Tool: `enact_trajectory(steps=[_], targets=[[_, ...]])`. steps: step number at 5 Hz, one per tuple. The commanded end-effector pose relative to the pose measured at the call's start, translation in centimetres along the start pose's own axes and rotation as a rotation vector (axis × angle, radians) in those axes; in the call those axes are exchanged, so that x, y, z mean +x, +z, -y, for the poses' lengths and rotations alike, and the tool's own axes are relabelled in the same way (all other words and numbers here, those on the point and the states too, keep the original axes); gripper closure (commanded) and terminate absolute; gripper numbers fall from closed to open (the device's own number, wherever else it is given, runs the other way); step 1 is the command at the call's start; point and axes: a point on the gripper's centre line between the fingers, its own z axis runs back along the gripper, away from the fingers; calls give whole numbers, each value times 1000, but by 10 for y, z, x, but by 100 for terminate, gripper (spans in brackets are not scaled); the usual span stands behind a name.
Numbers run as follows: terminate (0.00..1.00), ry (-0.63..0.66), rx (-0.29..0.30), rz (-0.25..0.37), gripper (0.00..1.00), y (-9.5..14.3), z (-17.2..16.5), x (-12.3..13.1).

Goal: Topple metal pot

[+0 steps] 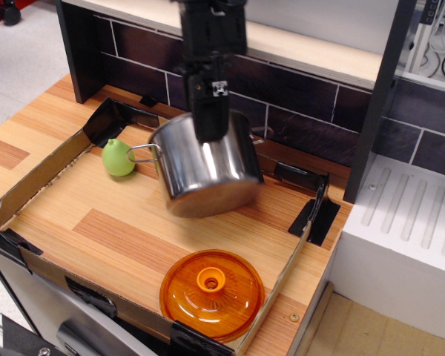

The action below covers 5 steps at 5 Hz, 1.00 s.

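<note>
In the one view you have, from above the desk's front corner, your pot [208,172] is leaning: its mouth is tipping back toward the tiled wall and to the left, its base is swinging out toward the camera and the lower right. It is sitting over the middle of the desk [96,222], inside the low cardboard border. Whether the base is touching the wood or hanging just clear, you cannot tell from here.

Your end effector [210,127] is coming down at a slant onto the pot's rim at the near side of the mouth, its tip dipping at or just inside the edge. The fingers are reading as closed on the rim, though the grip point itself is hidden behind the dark body, so treat that as a judgement.

You are judging the tipping step as under way and not finished: the pot is tilting, not lying on its side. The next move is calling for you to carry the rim further over and down until the wall is meeting the desk, then let go.

A green pear-shaped toy [119,158] is sitting just beside the pot's left handle; an orange lid [211,293] is lying near the front edge, well apart from the pot.
</note>
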Motion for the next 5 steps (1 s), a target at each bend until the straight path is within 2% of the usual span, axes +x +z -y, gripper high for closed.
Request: enact_trajectory(steps=[1, 2, 3, 4, 5], targets=[[0, -94, 411, 126, 0, 35, -1, -28], [0, -105, 484, 148, 0, 39, 5, -35], [0, -78, 526, 182, 0, 47, 10, -36], [0, -24, 629, 254, 0, 64, 18, -35], [0, -24, 629, 254, 0, 64, 18, -35]])
